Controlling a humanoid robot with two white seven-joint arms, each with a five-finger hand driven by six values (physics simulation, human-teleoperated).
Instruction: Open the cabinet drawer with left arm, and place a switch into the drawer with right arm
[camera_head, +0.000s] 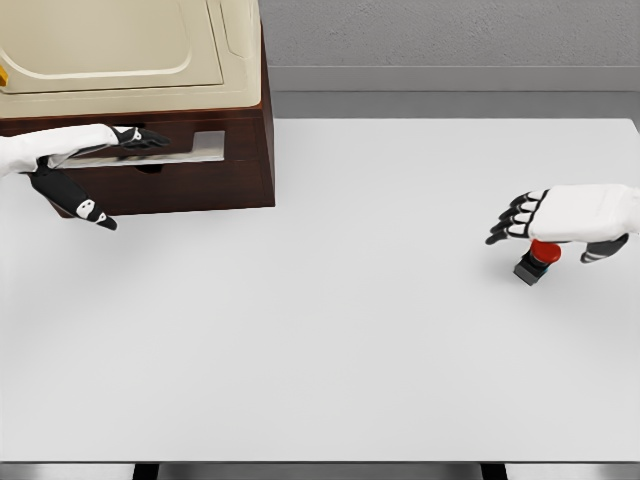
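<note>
white table (320, 380) fills the bottom of the frame, nothing on it but the switch (535, 262) at right middle, red button on a dark base. right hand (560, 222) hovers right over it, fingers spread and pointing left, holding nothing, so the switch sits just below the palm. left hand (95, 160) is upper left at the drawer (180, 148) of the brown cabinet (200, 185), fingers stretched flat along the front, thumb hanging down. drawer looks barely open, if at all.
</note>
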